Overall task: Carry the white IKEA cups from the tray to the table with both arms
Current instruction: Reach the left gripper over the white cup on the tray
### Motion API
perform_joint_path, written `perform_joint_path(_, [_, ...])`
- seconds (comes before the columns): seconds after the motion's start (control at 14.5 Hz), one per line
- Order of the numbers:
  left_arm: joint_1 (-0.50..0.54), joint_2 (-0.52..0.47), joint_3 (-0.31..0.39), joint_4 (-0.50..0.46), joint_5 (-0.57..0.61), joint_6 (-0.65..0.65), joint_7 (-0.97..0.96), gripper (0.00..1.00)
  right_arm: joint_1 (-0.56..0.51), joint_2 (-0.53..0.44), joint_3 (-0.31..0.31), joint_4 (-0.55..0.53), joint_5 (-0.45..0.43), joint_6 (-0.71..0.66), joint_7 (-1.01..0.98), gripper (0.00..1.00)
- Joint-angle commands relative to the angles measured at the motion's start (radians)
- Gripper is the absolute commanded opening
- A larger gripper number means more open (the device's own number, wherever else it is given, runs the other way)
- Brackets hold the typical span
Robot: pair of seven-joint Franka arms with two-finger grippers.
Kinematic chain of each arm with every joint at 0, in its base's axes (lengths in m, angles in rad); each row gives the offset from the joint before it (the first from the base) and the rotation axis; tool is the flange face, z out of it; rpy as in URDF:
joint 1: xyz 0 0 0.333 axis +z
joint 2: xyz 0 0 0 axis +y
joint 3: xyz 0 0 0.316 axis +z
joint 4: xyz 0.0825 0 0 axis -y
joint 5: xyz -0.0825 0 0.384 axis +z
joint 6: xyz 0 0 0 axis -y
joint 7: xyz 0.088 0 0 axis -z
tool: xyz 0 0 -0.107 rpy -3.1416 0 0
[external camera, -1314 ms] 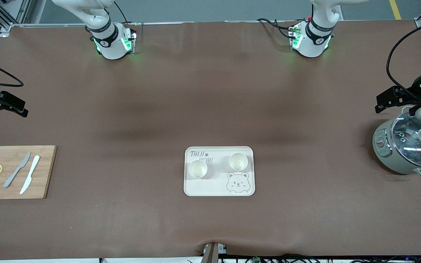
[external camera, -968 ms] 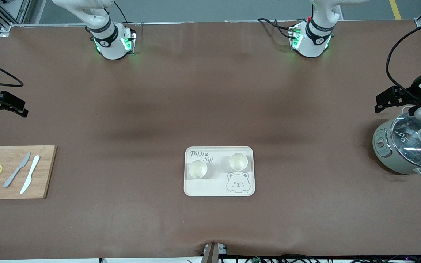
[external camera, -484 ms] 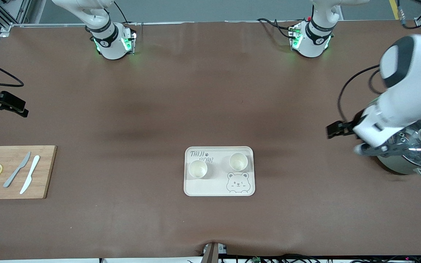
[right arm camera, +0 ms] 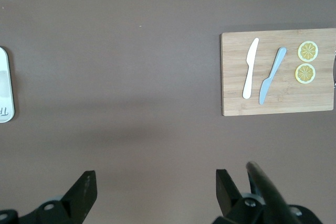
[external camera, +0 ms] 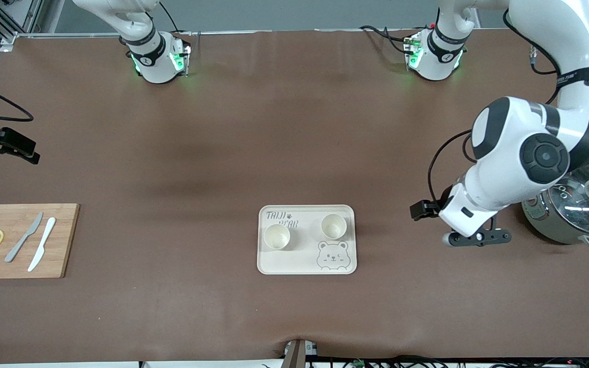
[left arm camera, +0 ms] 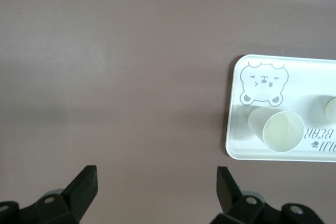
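Note:
Two white IKEA cups (external camera: 276, 236) (external camera: 333, 226) stand upright on a cream bear tray (external camera: 307, 266) in the middle of the table. The left wrist view shows one cup (left arm camera: 283, 132) whole and the other cup (left arm camera: 331, 109) cut by the frame edge. My left gripper (external camera: 440, 210) hangs open and empty over bare table between the tray and the pot. The left wrist view shows the left gripper (left arm camera: 156, 184) wide open over brown mat. My right gripper (external camera: 5, 145) waits open and empty at the right arm's end of the table. The right wrist view shows the right gripper (right arm camera: 156, 184) over bare mat.
A grey-green pot with a glass lid (external camera: 575, 207) stands at the left arm's end, partly covered by the left arm. At the right arm's end lies a wooden cutting board (external camera: 18, 255) with two knives and two lemon slices; the right wrist view shows the board (right arm camera: 278, 103).
The left arm has swung from over the pot toward the tray and come lower. The right arm and the cups have not moved.

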Motion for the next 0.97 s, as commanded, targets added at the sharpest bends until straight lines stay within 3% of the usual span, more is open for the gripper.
perform_joint_path(0.0, [-0.034, 0.032, 0.001, 0.02, 0.029, 0.023, -0.047, 1.0, 0.0, 0.005, 0.005, 0.016, -0.003, -0.004, 0.023, 1.0])
perform_joint_path(0.9, [-0.171, 0.154, 0.002, 0.022, 0.062, 0.22, -0.3, 1.0, 0.015, 0.007, 0.006, 0.01, -0.001, 0.003, 0.02, 1.0])
